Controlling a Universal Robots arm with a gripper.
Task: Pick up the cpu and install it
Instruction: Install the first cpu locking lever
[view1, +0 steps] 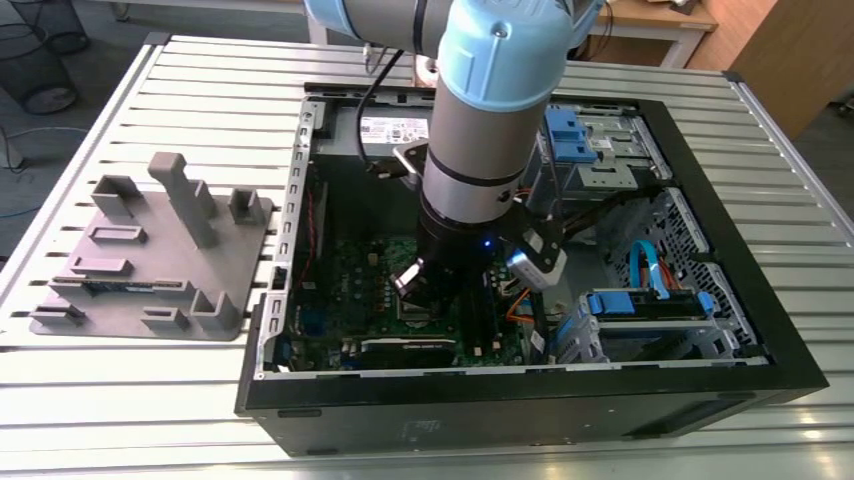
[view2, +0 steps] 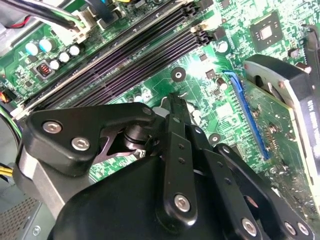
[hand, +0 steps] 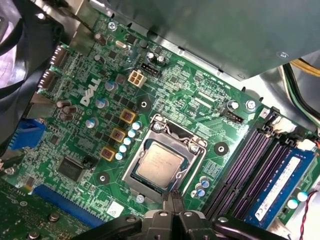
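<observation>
The cpu (hand: 160, 164), a flat square chip with a silver-grey top, lies inside the silver socket frame (hand: 175, 133) on the green motherboard (hand: 200, 100). My gripper (hand: 174, 198) hovers just past one edge of the socket, its thin black fingertips pressed together with nothing between them. In the second wrist view the gripper (view2: 175, 99) points down at the board beside the memory slots (view2: 125, 65). In the exterior view the arm (view1: 467, 150) reaches straight down into the open computer case (view1: 694, 120).
A grey moulded tray (view1: 147, 250) with upright posts stands on the slatted table at the exterior view's left. Memory slots and a blue memory stick (hand: 280, 185) flank the socket. An expansion card (view2: 280, 100), cables and blue drive bays (view1: 641, 300) crowd the case.
</observation>
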